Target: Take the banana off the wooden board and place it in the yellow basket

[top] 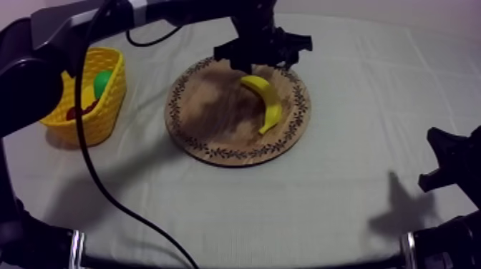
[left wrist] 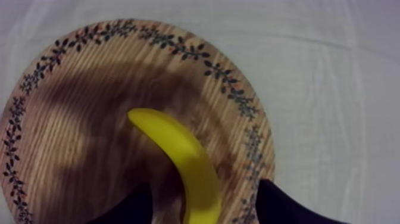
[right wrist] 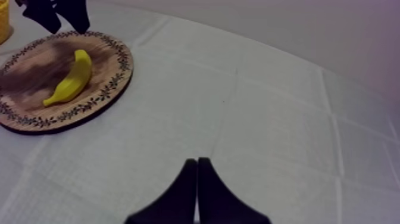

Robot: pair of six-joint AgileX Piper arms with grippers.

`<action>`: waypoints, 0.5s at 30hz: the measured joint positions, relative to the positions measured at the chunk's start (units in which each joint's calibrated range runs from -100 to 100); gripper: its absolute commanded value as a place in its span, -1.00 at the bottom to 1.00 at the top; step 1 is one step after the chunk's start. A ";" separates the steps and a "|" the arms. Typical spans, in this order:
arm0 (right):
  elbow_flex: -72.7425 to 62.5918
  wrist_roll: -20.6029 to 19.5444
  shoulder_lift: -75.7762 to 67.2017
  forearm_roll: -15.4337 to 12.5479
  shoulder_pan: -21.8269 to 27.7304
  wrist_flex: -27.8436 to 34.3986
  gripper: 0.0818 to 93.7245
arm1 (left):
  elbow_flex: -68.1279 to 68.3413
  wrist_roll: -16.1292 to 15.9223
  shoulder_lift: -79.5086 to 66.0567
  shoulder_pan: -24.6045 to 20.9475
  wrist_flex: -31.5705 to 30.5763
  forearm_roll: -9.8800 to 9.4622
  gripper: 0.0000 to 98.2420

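From above, you see the curved yellow toy banana (top: 266,102) lying on the round wooden board with a patterned rim (top: 215,150). Your left hand (top: 250,66) is over its far end, the yellow basket (top: 107,100) is beside the board, and your right hand (top: 447,161) is well apart over the bench (top: 322,207). The left wrist view shows the left hand's black fingers (left wrist: 134,208) wide, one either side of the banana; the right wrist view shows the right hand's fingers (right wrist: 189,184) pressed into a narrow wedge, holding nothing.

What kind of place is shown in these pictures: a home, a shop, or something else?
Probably a robot test bench, not a home: a cloth-covered table, a left gripper over a toy banana on a board, and a basket holding toy fruit.
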 measured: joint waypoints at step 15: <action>0.00 0.00 0.00 0.00 0.00 0.00 -0.99 | -3.75 1.43 8.68 0.02 3.91 3.75 0.27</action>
